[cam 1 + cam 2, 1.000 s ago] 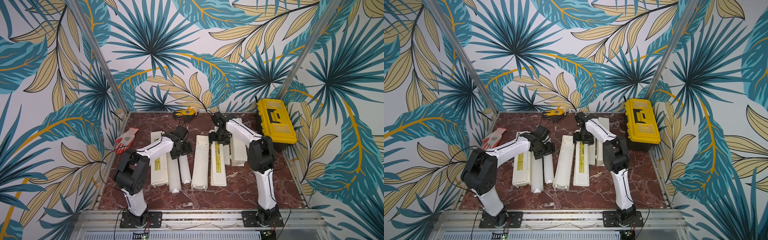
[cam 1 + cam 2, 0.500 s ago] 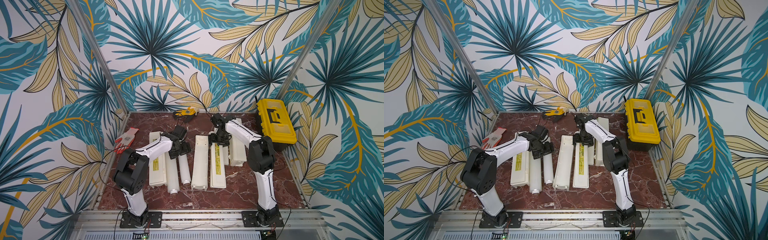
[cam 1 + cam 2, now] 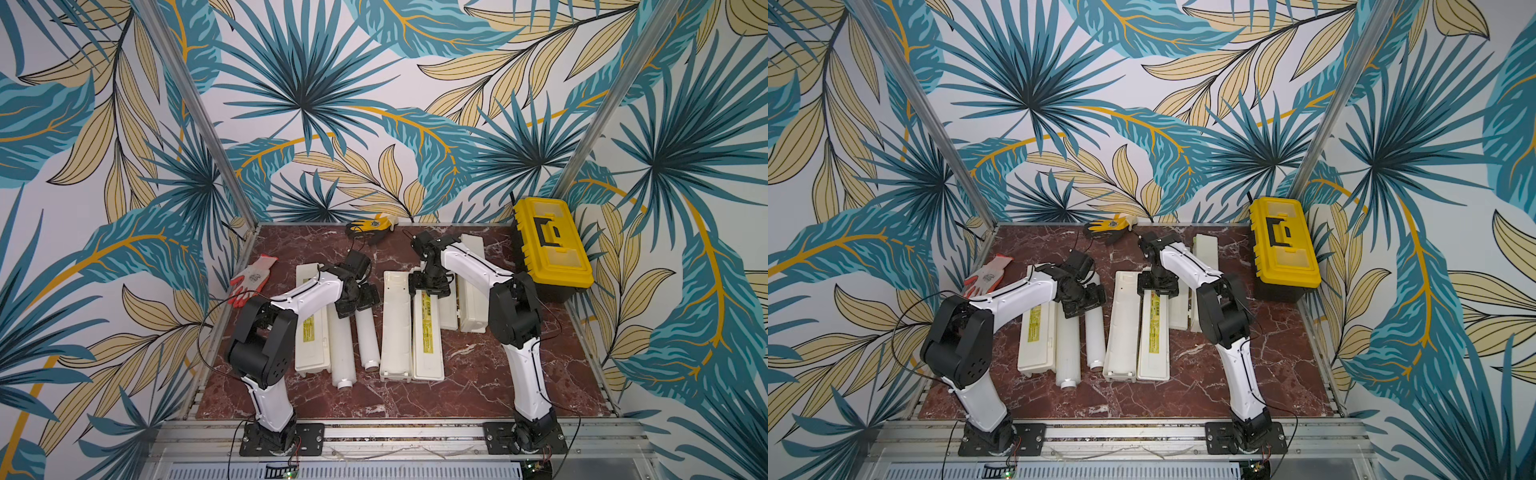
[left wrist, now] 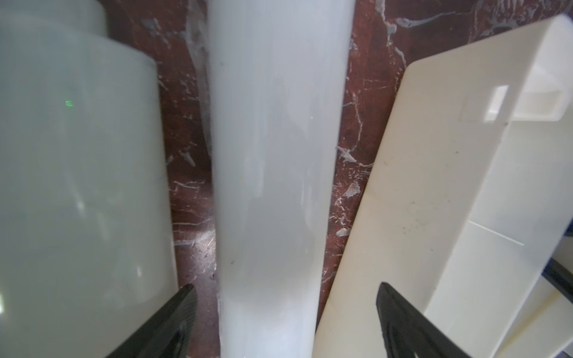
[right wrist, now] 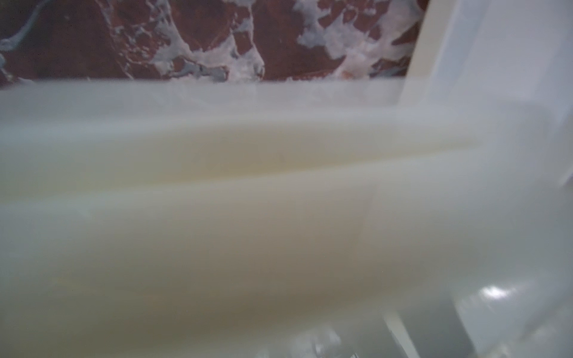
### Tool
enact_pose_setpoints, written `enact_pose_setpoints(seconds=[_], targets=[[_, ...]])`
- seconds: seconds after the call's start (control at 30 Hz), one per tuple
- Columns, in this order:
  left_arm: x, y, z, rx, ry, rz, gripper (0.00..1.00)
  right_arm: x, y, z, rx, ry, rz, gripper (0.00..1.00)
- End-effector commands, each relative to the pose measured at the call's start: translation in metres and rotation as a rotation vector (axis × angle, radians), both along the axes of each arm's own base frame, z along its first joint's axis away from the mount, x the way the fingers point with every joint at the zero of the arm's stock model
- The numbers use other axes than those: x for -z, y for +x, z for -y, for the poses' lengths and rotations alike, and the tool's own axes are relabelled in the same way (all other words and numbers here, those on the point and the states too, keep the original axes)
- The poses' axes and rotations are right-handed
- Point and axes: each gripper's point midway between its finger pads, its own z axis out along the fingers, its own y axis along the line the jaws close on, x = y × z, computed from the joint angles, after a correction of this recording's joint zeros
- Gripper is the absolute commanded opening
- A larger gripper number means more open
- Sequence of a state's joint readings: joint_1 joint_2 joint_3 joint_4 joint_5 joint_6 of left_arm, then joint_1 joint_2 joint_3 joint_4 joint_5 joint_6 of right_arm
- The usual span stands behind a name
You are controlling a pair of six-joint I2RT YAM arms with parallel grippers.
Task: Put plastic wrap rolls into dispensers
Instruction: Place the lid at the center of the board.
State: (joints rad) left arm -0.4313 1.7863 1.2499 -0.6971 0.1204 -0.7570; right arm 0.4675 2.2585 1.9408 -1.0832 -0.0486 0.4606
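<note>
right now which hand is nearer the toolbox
Right. The right hand is over a labelled dispenser, closer to the yellow toolbox; the left hand is farther off, over a loose roll.

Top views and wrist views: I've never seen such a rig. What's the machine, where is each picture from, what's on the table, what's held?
The machine is two white robot arms, left arm and right arm, bolted at the table's near edge, each ending in a two-fingered gripper. Both top views come from one camera head overhead. Each wrist view comes from a camera on one arm's wrist. On the marble table lie a left dispenser, an open middle dispenser, a right dispenser, a thick roll, a thin roll, a yellow toolbox and a glove. The left gripper stands open astride the thin roll, gripping nothing. The right gripper sits over the middle dispenser's far end; its wrist view is blurred cream plastic, so its grip cannot be told.
</note>
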Motion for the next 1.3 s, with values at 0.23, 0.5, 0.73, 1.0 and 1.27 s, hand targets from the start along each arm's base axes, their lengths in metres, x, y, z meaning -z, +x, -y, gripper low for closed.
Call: enact_pose_setpoints(seconds=[0.23,0.5,0.73,1.0,1.27], targets=[[0.021,-0.012,-0.017,-0.004,0.043,-0.065,0.91,0.011,0.003,-0.021,-0.011,0.009,-0.015,0.83],[0.023,-0.012,-0.017,-0.006,0.046,-0.071,0.92,-0.007,0.007,-0.005,-0.050,-0.077,0.036,0.99],[0.020,-0.009,-0.016,-0.007,0.042,-0.061,0.92,-0.037,0.007,0.019,-0.083,-0.184,0.089,0.99],[0.023,-0.011,-0.018,-0.016,0.050,-0.068,0.91,-0.083,0.010,0.048,-0.094,-0.281,0.195,0.99],[0.021,-0.011,-0.020,-0.024,0.057,-0.059,0.90,-0.090,0.008,0.062,-0.081,-0.287,0.206,0.99]])
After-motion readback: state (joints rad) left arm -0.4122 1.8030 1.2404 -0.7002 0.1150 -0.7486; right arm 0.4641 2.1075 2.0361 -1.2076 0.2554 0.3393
